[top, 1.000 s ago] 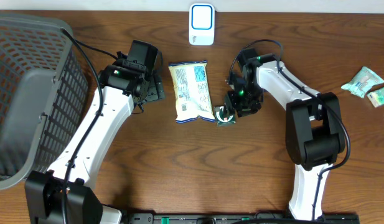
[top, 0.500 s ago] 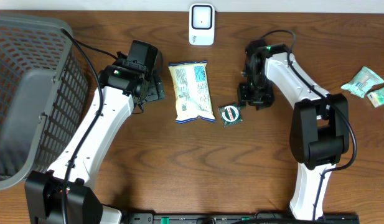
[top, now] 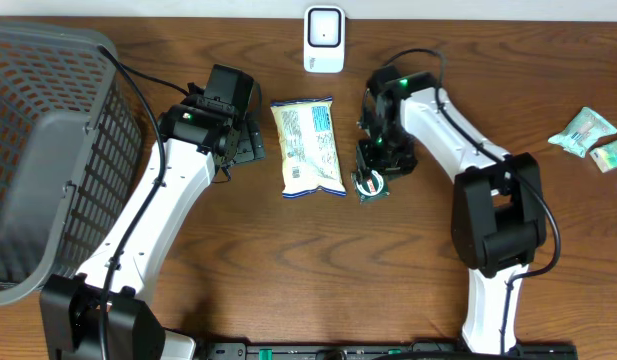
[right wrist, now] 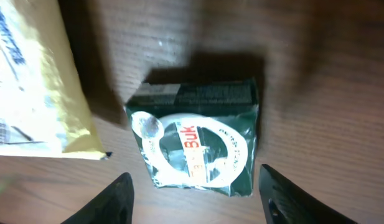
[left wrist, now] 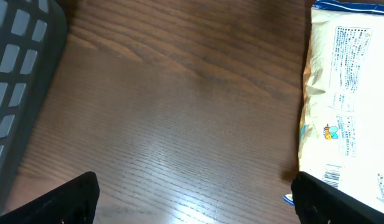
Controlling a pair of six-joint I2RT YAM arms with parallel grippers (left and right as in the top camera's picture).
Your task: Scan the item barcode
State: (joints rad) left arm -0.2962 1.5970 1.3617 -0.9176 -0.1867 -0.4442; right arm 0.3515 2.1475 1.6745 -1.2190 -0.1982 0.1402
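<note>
A small dark green packet (top: pixel 368 184) with a white ring print lies flat on the table, just right of a yellow snack bag (top: pixel 307 146). My right gripper (top: pixel 374 166) hovers over the packet (right wrist: pixel 198 146). It is open, its fingertips (right wrist: pixel 111 202) standing on either side of the packet's near edge without touching it. My left gripper (top: pixel 250 140) rests wide open just left of the snack bag (left wrist: pixel 350 106), with only bare wood between its fingers (left wrist: pixel 61 202). A white barcode scanner (top: pixel 324 38) stands at the table's far edge.
A large grey mesh basket (top: pixel 38 150) fills the left side; its wall (left wrist: pixel 17 74) shows in the left wrist view. Two small pale green packets (top: pixel 586 130) lie at the far right edge.
My right gripper swung out to the right, away from the green packet, then came back left over it with its jaws wider. The packet lies slightly further right. The left arm has not moved.
</note>
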